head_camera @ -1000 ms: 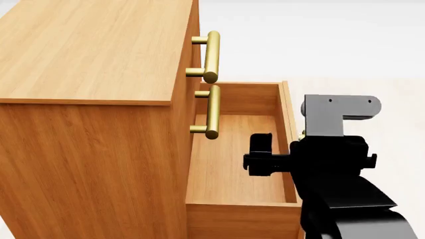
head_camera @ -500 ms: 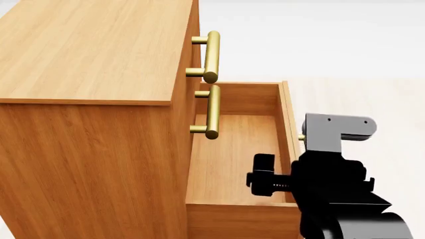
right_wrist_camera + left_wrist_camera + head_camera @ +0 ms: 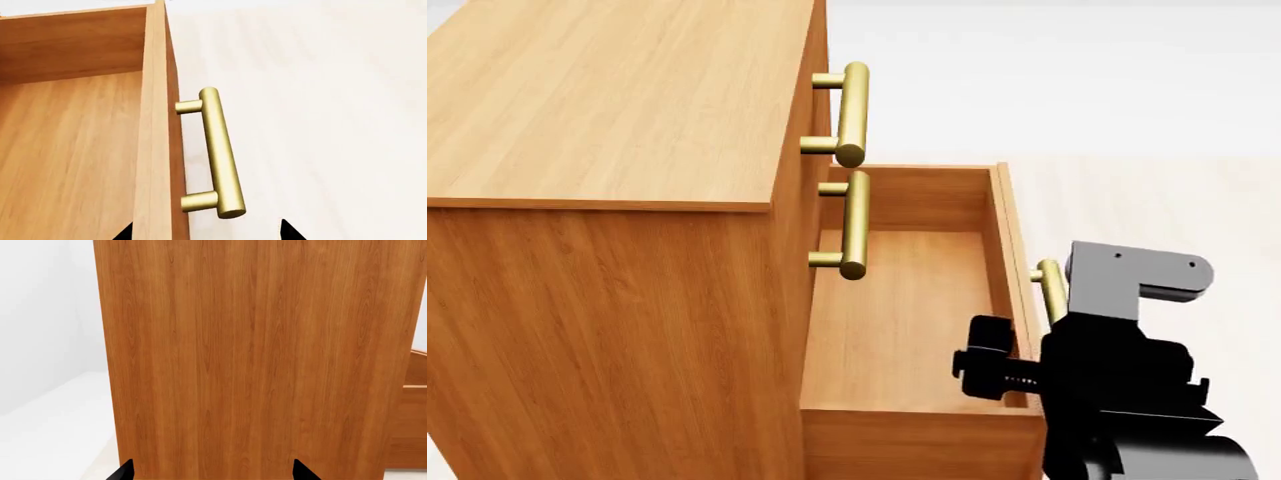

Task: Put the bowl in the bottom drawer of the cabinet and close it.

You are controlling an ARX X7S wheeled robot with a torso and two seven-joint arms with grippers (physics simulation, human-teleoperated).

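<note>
Pale floor (image 3: 320,75) is lying beside the cabinet (image 3: 601,200), whose bottom drawer (image 3: 894,320) is standing pulled out, right pincer (image 3: 207,232) hovering open over its brass handle (image 3: 217,150), left pincer (image 3: 212,472) open facing the cabinet's side, bowl unseen.

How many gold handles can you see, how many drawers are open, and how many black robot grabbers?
Gold handles: 3
Open drawers: 1
Black grabbers, left and right: 2
Total: 6
</note>
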